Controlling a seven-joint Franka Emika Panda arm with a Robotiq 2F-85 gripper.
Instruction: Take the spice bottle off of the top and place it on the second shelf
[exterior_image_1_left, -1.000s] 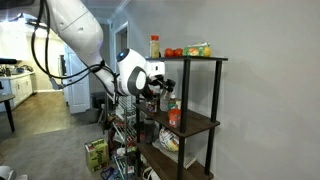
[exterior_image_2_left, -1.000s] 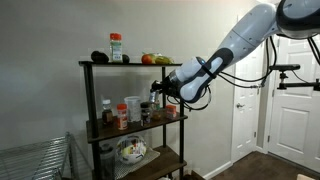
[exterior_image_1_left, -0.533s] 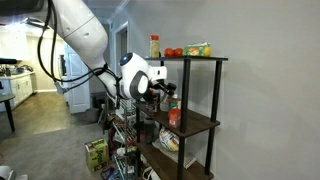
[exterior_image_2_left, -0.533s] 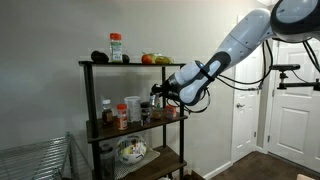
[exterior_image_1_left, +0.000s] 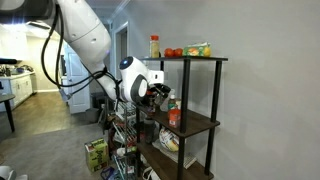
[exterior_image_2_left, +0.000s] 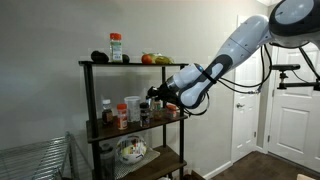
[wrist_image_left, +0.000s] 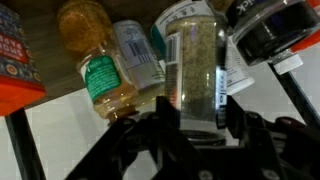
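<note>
Gripper (wrist_image_left: 200, 112) at second shelf (exterior_image_2_left: 138, 127) level, well below the top (exterior_image_2_left: 130, 64). Jaws clamped on spice bottle (wrist_image_left: 196, 60), 1 finger each side. Amber bottle (wrist_image_left: 100, 65) near. Base contact with board: cannot tell.

top board (exterior_image_2_left: 130, 63): red-capped bottle (exterior_image_2_left: 116, 47), tomatoes (exterior_image_1_left: 173, 52), green and yellow packet (exterior_image_1_left: 198, 49)
second shelf (exterior_image_2_left: 152, 125): cluster of jars (exterior_image_2_left: 125, 113)
lower shelf (exterior_image_2_left: 160, 158): bowl (exterior_image_2_left: 131, 151)
</note>
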